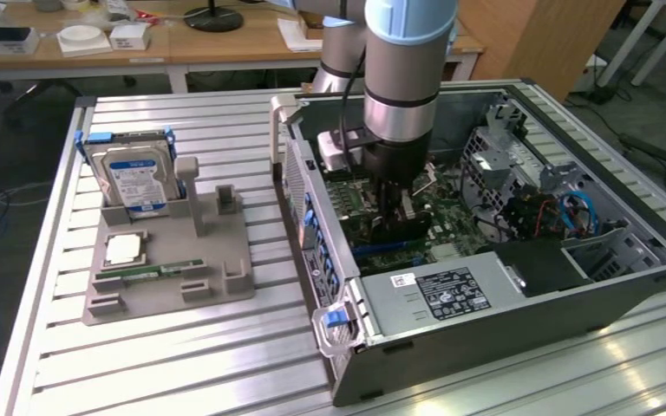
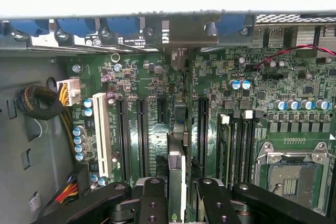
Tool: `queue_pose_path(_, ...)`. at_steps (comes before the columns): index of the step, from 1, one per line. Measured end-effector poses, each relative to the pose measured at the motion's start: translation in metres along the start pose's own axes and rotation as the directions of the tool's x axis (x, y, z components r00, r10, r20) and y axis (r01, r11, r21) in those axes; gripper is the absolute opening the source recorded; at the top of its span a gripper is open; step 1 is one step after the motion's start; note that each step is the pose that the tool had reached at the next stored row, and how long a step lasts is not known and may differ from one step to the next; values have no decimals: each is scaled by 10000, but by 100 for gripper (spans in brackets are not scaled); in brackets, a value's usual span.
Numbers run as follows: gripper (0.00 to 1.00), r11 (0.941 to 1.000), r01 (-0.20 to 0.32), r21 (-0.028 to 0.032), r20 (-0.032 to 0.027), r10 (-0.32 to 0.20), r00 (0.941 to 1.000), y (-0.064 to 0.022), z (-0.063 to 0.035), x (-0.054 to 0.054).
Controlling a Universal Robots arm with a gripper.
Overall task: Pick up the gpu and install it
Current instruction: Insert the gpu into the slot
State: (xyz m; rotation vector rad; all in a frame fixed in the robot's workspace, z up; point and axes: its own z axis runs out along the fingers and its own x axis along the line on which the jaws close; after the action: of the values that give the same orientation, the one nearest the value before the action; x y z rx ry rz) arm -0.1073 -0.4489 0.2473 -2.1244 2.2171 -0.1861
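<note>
- The hand (image 2: 178, 190) is clamping the gpu (image 2: 176, 174) edge-on between its two black fingers (image 2: 152, 195), jaws drawn narrow around the thin card, which is standing upright just above the motherboard (image 2: 152, 140)
- The gpu is hanging over the middle of the motherboard, lined up along the long black expansion slots (image 2: 140, 135) and sitting between them and the memory slots (image 2: 233, 145); whether its lower edge is already touching a slot I cannot tell
- By my judgement the card is handling light and stiff, but fragile: a thin flat circuit board that is tolerating pressure on its edges and flat faces, not twisting, so the hold on its upper edge near the middle is looking sound
- The motherboard is showing matte green, crowded with small silvery-blue capacitors, a white plastic slot and a bare metal processor socket (image 2: 291, 174) off to the side of the gpu
- In the exterior view the arm (image 1: 397, 82), glossy grey with a pale blue joint, is reaching down into the open computer case (image 1: 610, 286) of dark sheet metal
- Beside the case, a grey moulded tray (image 1: 153, 290) is lying on the ribbed aluminium surface (image 1: 194, 364), carrying a silver hard drive (image 1: 139, 180) standing upright
</note>
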Motion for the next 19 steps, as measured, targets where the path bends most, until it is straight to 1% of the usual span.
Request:
queue_pose_path(11, 26, 10000, -2, 25, 0, 2, 10000, 9, 32, -1)
queue_pose_path(15, 26, 10000, -3, 59, 3, 3, 10000, 19, 35, -3)
queue_pose_path(19, 26, 10000, -2, 65, 3, 2, 10000, 20, 34, -2)
